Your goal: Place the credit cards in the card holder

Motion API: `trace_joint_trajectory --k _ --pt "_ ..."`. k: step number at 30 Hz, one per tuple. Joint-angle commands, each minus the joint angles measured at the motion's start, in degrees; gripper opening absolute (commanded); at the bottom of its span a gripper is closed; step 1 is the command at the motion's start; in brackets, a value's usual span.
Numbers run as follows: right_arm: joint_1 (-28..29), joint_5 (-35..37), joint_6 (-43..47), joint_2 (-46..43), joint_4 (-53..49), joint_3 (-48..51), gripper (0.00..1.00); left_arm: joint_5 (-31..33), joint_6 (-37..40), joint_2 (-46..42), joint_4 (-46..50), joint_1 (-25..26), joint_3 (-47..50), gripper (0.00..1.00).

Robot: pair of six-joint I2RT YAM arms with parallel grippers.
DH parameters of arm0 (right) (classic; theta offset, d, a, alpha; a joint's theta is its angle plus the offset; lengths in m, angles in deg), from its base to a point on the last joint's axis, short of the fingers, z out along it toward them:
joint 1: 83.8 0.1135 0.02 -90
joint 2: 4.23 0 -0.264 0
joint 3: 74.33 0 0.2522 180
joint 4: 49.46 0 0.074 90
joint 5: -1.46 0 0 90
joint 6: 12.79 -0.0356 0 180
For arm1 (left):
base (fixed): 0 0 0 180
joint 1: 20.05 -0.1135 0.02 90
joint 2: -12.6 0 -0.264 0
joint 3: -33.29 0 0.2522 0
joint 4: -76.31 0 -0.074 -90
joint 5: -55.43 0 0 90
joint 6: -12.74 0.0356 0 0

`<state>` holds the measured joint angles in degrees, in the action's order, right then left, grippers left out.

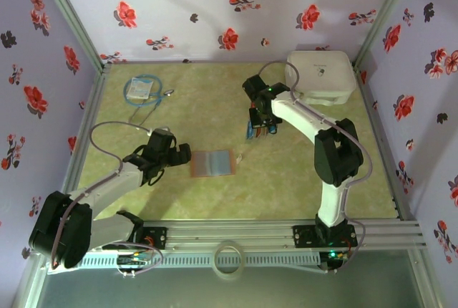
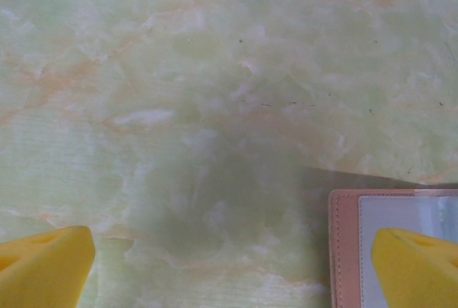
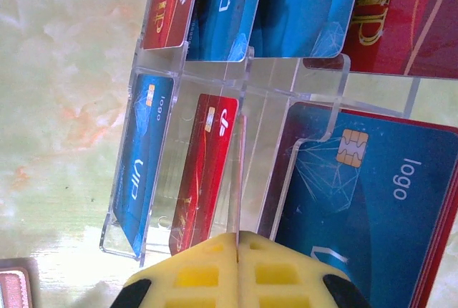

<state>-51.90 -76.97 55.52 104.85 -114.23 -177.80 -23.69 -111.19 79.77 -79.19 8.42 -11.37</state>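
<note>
One glossy green-marbled table [image 1: 286, 179] is carrying everything. The flat, stitched reddish-brown card holder [image 1: 212, 162] is lying open at centre, with the left gripper [image 2: 236, 265] gaping wide over its edge and holding nothing. Thin glossy red and blue credit cards [image 3: 386, 193] are standing in a clear acrylic rack [image 3: 265, 86], and at its edge the right gripper [image 3: 237, 240] is pressing its yellow pads fully together.

red and blue credit cards [image 3: 372, 200], reddish-brown card holder [image 1: 212, 162], green marbled table [image 1: 286, 172], floral walls [image 1: 215, 7]
</note>
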Motion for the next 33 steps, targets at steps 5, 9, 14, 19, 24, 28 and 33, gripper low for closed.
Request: trace_joint_trajectory --k 5,9,14,19,24,28,33 --pt "-0.43 -2.4 -1.5 -2.36 -1.06 -2.65 0.0 -0.59 1.23 0.36 0.48 -0.65 -0.57 1.0" --pt "-0.46 -3.66 -2.07 -5.73 -0.89 -3.71 0.0 -0.59 1.28 0.62 2.0 -0.76 -1.56 1.0" --pt "-0.35 -6.3 -3.03 -10.77 0.59 -2.66 0.0 -0.44 1.45 0.87 4.43 -0.9 -2.73 1.0" --pt "-0.09 -14.56 -5.17 -17.0 9.41 4.28 0.0 -0.24 1.86 2.59 8.24 -1.04 -5.22 1.0" --pt "0.53 -24.26 -10.82 -23.18 25.32 16.62 0.0 -0.46 1.53 5.88 12.02 -1.05 -8.18 1.0" --pt "2.63 -27.3 -13.89 -25.57 35.09 25.16 0.0 -1.68 2.2 6.96 13.5 -0.95 -9.26 1.0" --pt "5.89 -28.62 -17.46 -25.18 47.08 33.65 0.0 -2.09 1.78 5.87 13.42 -0.72 -9.42 1.0"
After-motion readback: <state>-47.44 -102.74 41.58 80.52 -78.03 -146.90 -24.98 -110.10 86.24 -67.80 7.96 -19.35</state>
